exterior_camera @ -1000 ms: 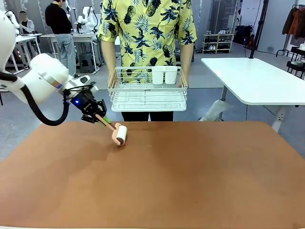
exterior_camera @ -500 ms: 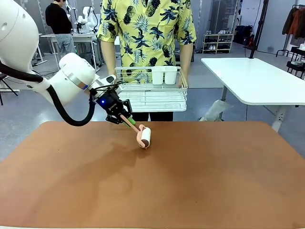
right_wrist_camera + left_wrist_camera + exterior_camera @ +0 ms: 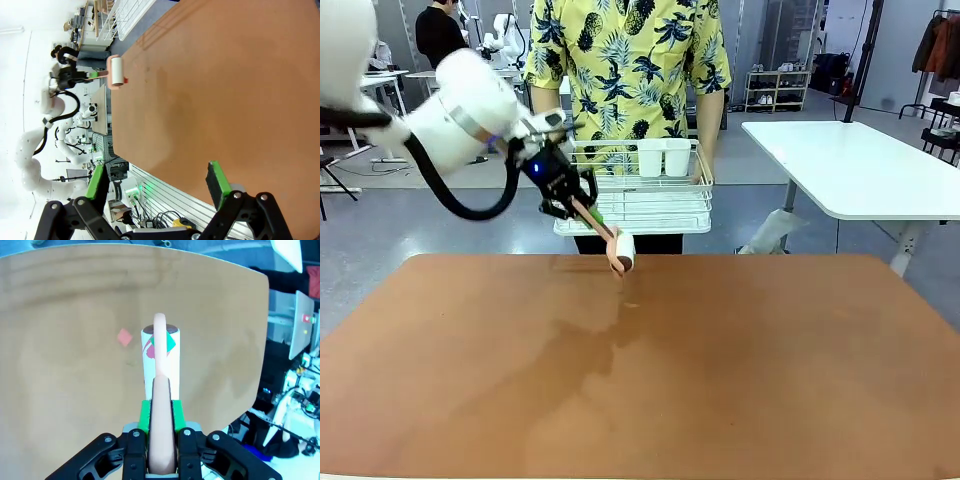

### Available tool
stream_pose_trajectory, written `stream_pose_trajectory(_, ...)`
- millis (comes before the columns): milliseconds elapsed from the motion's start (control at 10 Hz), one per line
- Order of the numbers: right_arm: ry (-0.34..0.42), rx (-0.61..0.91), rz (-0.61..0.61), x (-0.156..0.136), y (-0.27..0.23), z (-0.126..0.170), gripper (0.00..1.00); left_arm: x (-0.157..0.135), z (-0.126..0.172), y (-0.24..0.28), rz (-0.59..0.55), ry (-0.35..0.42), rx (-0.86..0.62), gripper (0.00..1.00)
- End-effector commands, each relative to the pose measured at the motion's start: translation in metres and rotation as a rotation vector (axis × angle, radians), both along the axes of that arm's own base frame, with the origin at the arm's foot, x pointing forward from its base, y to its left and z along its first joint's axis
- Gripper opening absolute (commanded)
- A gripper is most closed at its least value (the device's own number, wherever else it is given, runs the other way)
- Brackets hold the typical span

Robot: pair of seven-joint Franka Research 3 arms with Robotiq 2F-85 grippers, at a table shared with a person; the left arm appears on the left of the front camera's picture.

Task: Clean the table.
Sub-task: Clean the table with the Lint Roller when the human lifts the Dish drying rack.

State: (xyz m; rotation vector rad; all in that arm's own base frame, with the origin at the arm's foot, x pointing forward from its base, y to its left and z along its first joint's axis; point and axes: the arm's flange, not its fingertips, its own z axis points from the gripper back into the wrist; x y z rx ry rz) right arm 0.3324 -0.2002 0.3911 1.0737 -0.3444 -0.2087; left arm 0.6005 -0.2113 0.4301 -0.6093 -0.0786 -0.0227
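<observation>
My left gripper is shut on the pink handle of a lint roller, which hangs just above the far edge of the reddish-brown table. In the left wrist view the left gripper clamps the handle between its green pads, and the lint roller's white drum carries green and red scraps. A small pink scrap lies on the table beside the drum. My right gripper stands open above the table, far from the lint roller.
A person at the far side holds a white wire basket with two white cups in it, right behind the roller. A white-topped table stands at the back right.
My left arm has swept the roller to the right across the far part of the table and lifted it off the surface, toward the basket.
</observation>
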Motion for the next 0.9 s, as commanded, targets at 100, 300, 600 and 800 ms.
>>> stream_pose_trajectory(100, -0.014, 0.018, -0.005, -0.002, 0.001, 0.002, 1.0, -0.041, 0.081, 0.016, 0.019, 0.01, 0.244, 0.21)
stream_pose_trajectory(300, -0.014, 0.018, -0.005, -0.002, 0.001, 0.002, 1.0, -0.051, 0.095, 0.026, 0.04, -0.017, 0.303, 0.21)
stream_pose_trajectory(600, -0.014, 0.018, -0.005, -0.002, 0.001, 0.002, 1.0, -0.048, 0.09, 0.035, 0.047, -0.026, 0.315, 0.21)
stream_pose_trajectory(800, -0.014, 0.018, -0.005, -0.002, 0.001, 0.002, 1.0, -0.048, 0.089, 0.036, 0.039, -0.036, 0.325, 0.21)
